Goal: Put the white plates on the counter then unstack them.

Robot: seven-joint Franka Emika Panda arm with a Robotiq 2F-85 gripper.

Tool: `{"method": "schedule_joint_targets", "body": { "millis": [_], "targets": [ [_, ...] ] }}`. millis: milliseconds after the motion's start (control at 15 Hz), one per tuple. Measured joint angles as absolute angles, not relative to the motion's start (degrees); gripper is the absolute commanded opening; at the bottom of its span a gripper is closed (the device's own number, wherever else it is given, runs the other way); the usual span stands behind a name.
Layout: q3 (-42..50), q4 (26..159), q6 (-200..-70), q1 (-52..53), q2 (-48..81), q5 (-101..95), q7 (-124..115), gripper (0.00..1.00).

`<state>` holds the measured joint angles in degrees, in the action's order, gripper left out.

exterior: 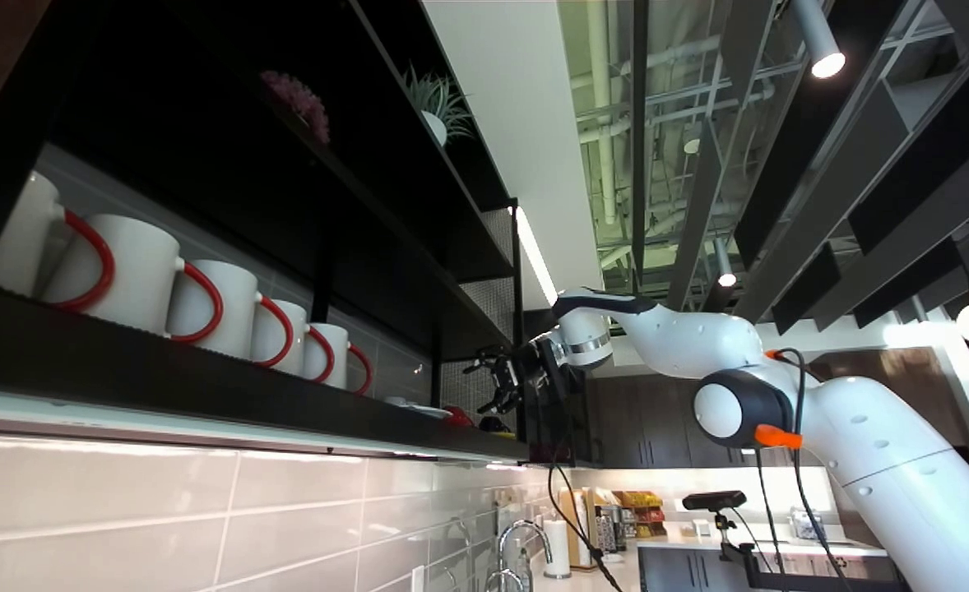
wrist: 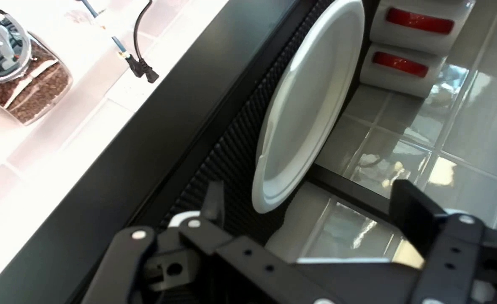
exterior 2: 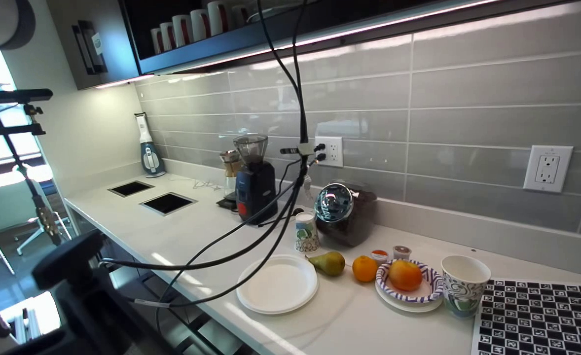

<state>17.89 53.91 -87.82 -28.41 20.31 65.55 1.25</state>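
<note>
"White plate [wrist: 309, 105] on the shelf [wrist: 168, 126]: where exactly is it sitting?"

"On a ribbed black mat [wrist: 227, 164], close to the shelf's front edge. In the wrist view it's lying between the white mugs [wrist: 400, 82] and the gripper [wrist: 311, 202]. I can't tell whether one or several are lying there."

"And the gripper: what is it doing?"

"It's gaping, its fingers [wrist: 413, 207] standing wide apart. The plate is lying beyond the tips, apart from them. In an exterior view the gripper is hovering near the shelf's far end, the white arm [exterior: 690, 333] bearing it."

"What's occupying the counter [exterior 2: 192, 224] below?"

"Another plate [exterior 2: 277, 284], also white, is lying flat near the counter's front edge. In an exterior view, black cables [exterior 2: 304, 128] are crossing in front of it. A pear [exterior 2: 331, 264] is resting just beside it, and an orange [exterior 2: 364, 268] is sitting next to the pear."

"And further along?"

"A patterned bowl [exterior 2: 432, 284] is standing on a white dish [exterior 2: 411, 307], and a round fruit [exterior 2: 405, 275] is lying in the bowl. A big paper cup [exterior 2: 463, 291] is standing upright between the bowl and a checkered board [exterior 2: 542, 315]. Towards the counter's back edge, a smaller cup [exterior 2: 306, 234] is standing upright beside a shiny-lidded container [exterior 2: 352, 227]."
</note>
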Motion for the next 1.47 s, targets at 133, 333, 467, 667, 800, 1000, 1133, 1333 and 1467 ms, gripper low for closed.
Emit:
{"method": "schedule_joint_targets", "body": {
  "millis": [133,333,467,667,800,1000,1133,1333,1467],
  "targets": [
    [18.93,53.97,-83.26,-29.42,19.24,63.9,3.99,1.0],
    [20.31,54.02,-72.66,-31.36,17.9,60.53,10.97,1.0],
    [21.33,54.13,-66.65,-32.41,17.29,57.32,16.97,1.0],
    [22.82,55.67,-61.69,-32.71,15.93,49.65,28.06,1.0],
    [23.33,57.32,-60.26,-32.64,14.77,43.87,36.17,1.0],
    [23.5,60.91,-59.64,-32.38,12.46,35.34,48.87,1.0],
    [23.44,63.96,-60.73,-31.69,10.62,30.6,56.95,1.0],
    [22.94,69.78,-65.61,-30.37,7.73,27.87,66.95,1.0],
    [22.47,74.54,-71.32,-29.83,6.11,30.26,69.76,1.0]
  ]
}}
